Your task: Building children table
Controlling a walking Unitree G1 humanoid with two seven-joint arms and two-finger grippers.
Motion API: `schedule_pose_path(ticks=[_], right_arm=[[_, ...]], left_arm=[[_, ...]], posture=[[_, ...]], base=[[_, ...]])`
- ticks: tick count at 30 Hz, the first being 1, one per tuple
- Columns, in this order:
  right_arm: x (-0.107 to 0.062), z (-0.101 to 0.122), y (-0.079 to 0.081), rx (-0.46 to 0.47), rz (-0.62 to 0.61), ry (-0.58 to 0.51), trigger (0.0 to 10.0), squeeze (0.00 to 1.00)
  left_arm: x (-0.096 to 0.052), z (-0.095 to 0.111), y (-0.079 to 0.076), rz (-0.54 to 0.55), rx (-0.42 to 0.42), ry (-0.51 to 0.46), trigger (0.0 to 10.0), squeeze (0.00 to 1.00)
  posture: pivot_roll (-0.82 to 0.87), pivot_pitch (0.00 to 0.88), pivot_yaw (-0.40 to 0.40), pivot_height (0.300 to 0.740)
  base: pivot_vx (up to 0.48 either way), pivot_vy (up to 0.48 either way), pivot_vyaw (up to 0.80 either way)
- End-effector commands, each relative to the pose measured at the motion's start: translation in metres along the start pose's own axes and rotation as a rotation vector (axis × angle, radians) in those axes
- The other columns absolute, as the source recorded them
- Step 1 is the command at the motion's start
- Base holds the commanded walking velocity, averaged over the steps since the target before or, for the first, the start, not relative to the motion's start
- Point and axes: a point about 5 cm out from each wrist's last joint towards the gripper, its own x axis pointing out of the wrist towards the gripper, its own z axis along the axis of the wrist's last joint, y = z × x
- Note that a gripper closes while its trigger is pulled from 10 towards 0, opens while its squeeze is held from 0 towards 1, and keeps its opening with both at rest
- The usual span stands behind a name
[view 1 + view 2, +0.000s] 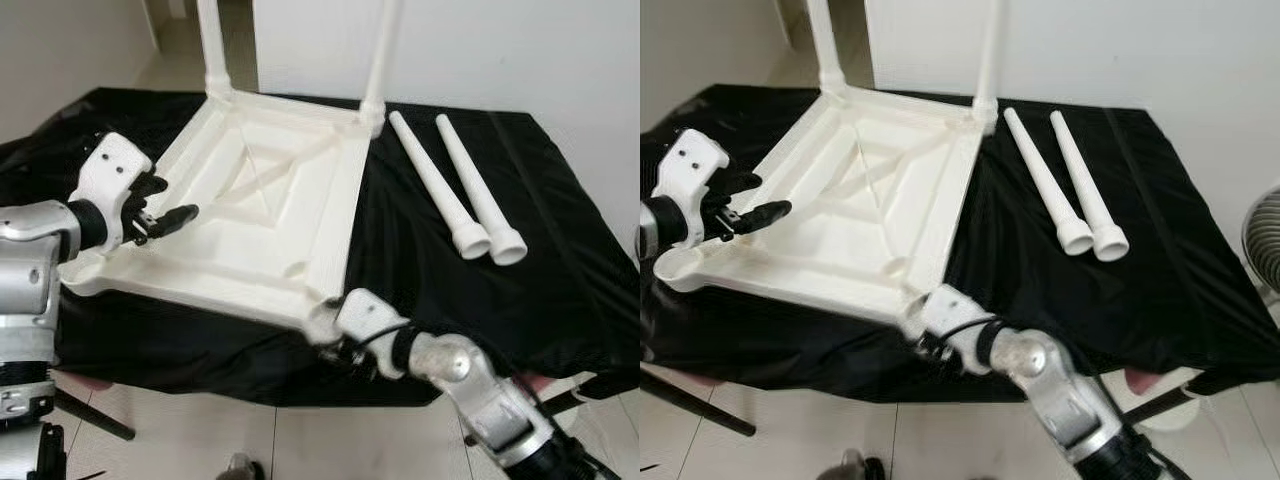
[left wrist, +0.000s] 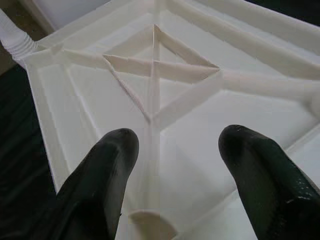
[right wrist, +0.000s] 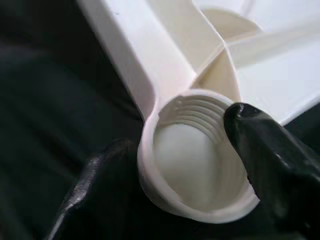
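- While the black-draped work surface point(image 1: 560, 260) is filling the scene, the white tabletop point(image 1: 262, 205) is lying upside down on it toward nine o'clock, ribs up.
- Two legs are already standing screwed into the far corners at twelve o'clock: one point(image 1: 213, 45) and the other point(image 1: 380, 55).
- Two loose legs point(image 1: 458, 185) are lying side by side at two o'clock, well apart from the grippers. Count: four legs, one top.
- Left gripper point(image 1: 168, 222) is hovering over the near-left edge, fingers spread wide, gripping nothing.
- Right gripper point(image 3: 170, 170) is straddling the near threaded socket point(image 3: 195, 155), both fingers outside the rim; whether it is actually pinching, I cannot tell.
- To do this well, I judge: keep that corner steady, bring a loose leg in dead upright, and start the thread gently to avoid cross-threading.
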Motion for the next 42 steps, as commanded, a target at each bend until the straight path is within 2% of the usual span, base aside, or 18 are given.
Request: schedule_pose_path(ticks=[1, 2, 5, 7, 12, 15, 17, 22, 24, 25, 26, 30, 38, 39, 40, 41, 42], right_arm=[[-0.004, -0.03, 0.001, 0.06, -0.021, 0.157, 10.0, 0.0], [-0.006, -0.034, -0.003, 0.063, -0.053, 0.178, 10.0, 0.0], [-0.008, -0.038, -0.006, 0.072, -0.079, 0.195, 10.0, 0.0], [-0.011, -0.048, -0.011, 0.088, -0.134, 0.237, 10.0, 0.0], [-0.015, -0.054, -0.014, 0.105, -0.168, 0.267, 10.0, 0.0], [-0.022, -0.072, -0.027, 0.092, -0.28, 0.357, 10.0, 0.0], [-0.025, -0.076, -0.035, 0.095, -0.332, 0.373, 10.0, 0.0], [-0.026, -0.073, -0.041, 0.123, -0.384, 0.35, 10.0, 0.0], [-0.019, -0.054, -0.03, 0.248, -0.296, 0.211, 10.0, 0.0], [-0.019, -0.054, -0.03, 0.248, -0.296, 0.211, 10.0, 0.0], [-0.018, -0.048, -0.025, 0.299, -0.264, 0.167, 10.0, 0.0], [-0.018, -0.057, -0.026, 0.289, -0.297, 0.216, 10.0, 0.0], [-0.013, -0.039, -0.023, 0.347, -0.247, 0.078, 10.0, 0.0], [-0.01, -0.036, -0.022, 0.353, -0.246, 0.066, 10.0, 0.0], [-0.01, -0.036, -0.022, 0.353, -0.246, 0.066, 10.0, 0.0], [-0.007, -0.034, -0.02, 0.361, -0.24, 0.058, 10.0, 0.0], [-0.006, -0.033, -0.019, 0.361, -0.236, 0.056, 10.0, 0.0]], left_arm=[[0.002, -0.007, 0.005, 0.233, -0.009, 0.029, 10.0, 0.0], [0.006, -0.008, -0.005, 0.171, -0.003, 0.029, 10.0, 0.0], [0.009, -0.009, -0.013, 0.119, 0.001, 0.029, 10.0, 0.0], [0.017, -0.015, -0.033, -0.002, -0.003, 0.047, 10.0, 0.0], [0.023, -0.024, -0.047, -0.082, 0.01, 0.074, 10.0, 0.0], [0.034, -0.036, -0.058, -0.123, 0.024, 0.118, 10.0, 0.0], [0.037, -0.041, -0.064, -0.16, 0.032, 0.135, 10.0, 0.0], [0.036, -0.048, -0.072, -0.223, 0.016, 0.161, 10.0, 0.0], [0.036, -0.054, -0.075, -0.235, -0.023, 0.163, 10.0, 0.0], [0.036, -0.054, -0.075, -0.235, -0.023, 0.163, 10.0, 0.0], [0.036, -0.056, -0.075, -0.237, -0.035, 0.164, 10.0, 0.0], [0.037, -0.061, -0.077, -0.251, 0.015, 0.206, 10.0, 0.0], [0.05, -0.055, -0.079, -0.256, 0.05, 0.179, 10.0, 0.0], [0.053, -0.053, -0.08, -0.264, 0.056, 0.177, 2.9, 0.0], [0.053, -0.053, -0.08, -0.264, 0.056, 0.177, 2.9, 0.0], [0.053, -0.054, -0.081, -0.286, 0.053, 0.181, 0.0, 0.0], [0.05, -0.054, -0.082, -0.306, 0.051, 0.177, 0.0, 0.0]], posture=[[-0.01, 0.149, 0.021, 0.74], [-0.01, 0.151, 0.021, 0.74], [-0.01, 0.151, 0.02, 0.74], [0.0, 0.148, 0.02, 0.74], [-0.01, 0.146, 0.02, 0.74], [-0.01, 0.144, 0.02, 0.74], [-0.01, 0.142, 0.019, 0.74], [-0.01, 0.141, 0.022, 0.74], [-0.01, 0.138, 0.024, 0.74], [-0.01, 0.138, 0.024, 0.74], [-0.01, 0.138, 0.024, 0.74], [-0.01, 0.138, 0.024, 0.74], [-0.01, 0.138, 0.024, 0.74], [-0.01, 0.132, 0.023, 0.74], [-0.01, 0.132, 0.023, 0.74], [-0.01, 0.132, 0.031, 0.74], [-0.01, 0.132, 0.031, 0.74]], base=[[0.0, 0.0, 0.0], [0.0, 0.0, 0.0], [0.0, 0.0, 0.0], [0.0, 0.0, 0.0], [0.0, 0.0, 0.0], [0.0, 0.0, 0.0], [0.0, 0.0, 0.0], [0.0, 0.0, 0.0], [0.0, 0.0, 0.0], [0.0, 0.0, 0.0], [0.0, 0.0, 0.0], [0.0, 0.0, 0.0], [0.0, 0.0, 0.0], [0.0, 0.0, 0.0], [0.0, 0.0, 0.0], [0.0, 0.0, 0.0], [0.0, 0.0, 0.0]])
